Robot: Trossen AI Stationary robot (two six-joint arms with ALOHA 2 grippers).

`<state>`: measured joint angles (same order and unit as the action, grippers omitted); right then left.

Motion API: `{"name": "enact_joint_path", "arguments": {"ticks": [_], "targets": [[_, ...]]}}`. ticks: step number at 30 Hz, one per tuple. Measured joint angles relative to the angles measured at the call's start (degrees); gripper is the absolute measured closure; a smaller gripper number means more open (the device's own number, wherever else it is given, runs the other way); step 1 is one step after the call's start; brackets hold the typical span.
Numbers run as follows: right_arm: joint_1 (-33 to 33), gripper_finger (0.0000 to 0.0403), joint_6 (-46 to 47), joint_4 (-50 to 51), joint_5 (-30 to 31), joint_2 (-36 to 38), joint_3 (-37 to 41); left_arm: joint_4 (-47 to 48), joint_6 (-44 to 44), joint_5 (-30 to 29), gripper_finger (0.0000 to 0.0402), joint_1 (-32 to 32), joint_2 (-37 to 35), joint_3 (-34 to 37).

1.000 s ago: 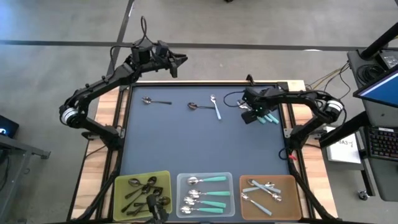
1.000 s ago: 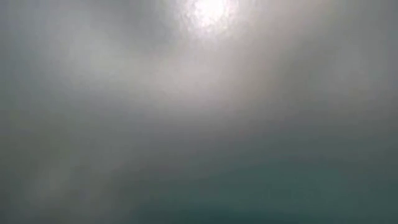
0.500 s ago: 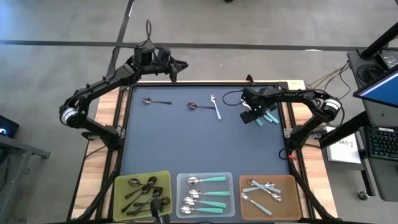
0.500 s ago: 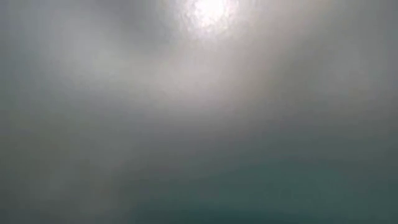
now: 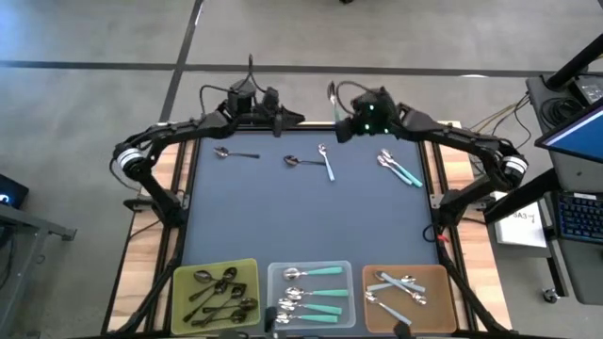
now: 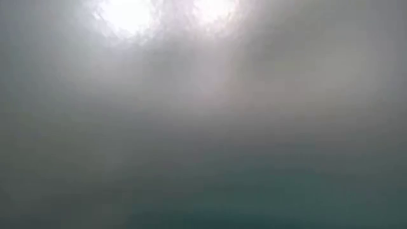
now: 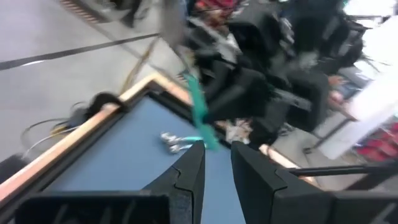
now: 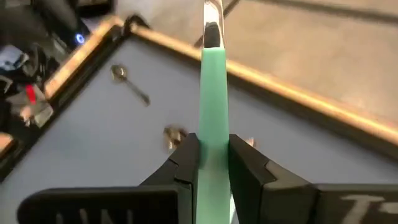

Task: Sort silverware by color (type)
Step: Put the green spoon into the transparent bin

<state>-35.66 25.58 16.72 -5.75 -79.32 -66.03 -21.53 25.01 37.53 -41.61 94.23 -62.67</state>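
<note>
Teal-handled spoon [image 8: 213, 106] pinched in right claw [image 8: 213, 155] above far tabletop [image 5: 301, 217] edge. Left claw [image 7: 216, 163] narrow, empty, nearby. Loose spoons [image 5: 311, 160] on blue surface; grey floor [image 5: 104, 38] beyond.

A robotics lab: bare concrete floor [image 5: 94, 38], computer monitor [image 5: 575, 118], loose cables [image 5: 495, 115].

Spoons, metal bowls: one teal-handled spoon [image 8: 213, 93] is standing upright, clamped in the right gripper [image 8: 213, 163] at twelve o'clock. Two dark spoons [image 5: 236, 153] and one pale-handled spoon [image 5: 326, 161] are lying toward eleven; a teal pair [image 5: 400, 169] toward one; others filling three trays [image 5: 251, 270] at six.
</note>
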Motion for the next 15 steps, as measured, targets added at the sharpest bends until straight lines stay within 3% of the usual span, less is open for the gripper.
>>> {"name": "enact_joint_path", "arguments": {"ticks": [8, 15], "targets": [[1.1, 0.0356, -4.4, -2.8, 0.8, -5.5, -8.9, -2.0, -1.9, 2.0, 0.0331, 2.4, 5.8, -6.0], [1.3, 0.0356, -8.2, -2.3, -0.9, -9.1, -11.7, 1.1, -2.0, 2.3, 0.0300, 0.8, 8.6, -12.6]]}}
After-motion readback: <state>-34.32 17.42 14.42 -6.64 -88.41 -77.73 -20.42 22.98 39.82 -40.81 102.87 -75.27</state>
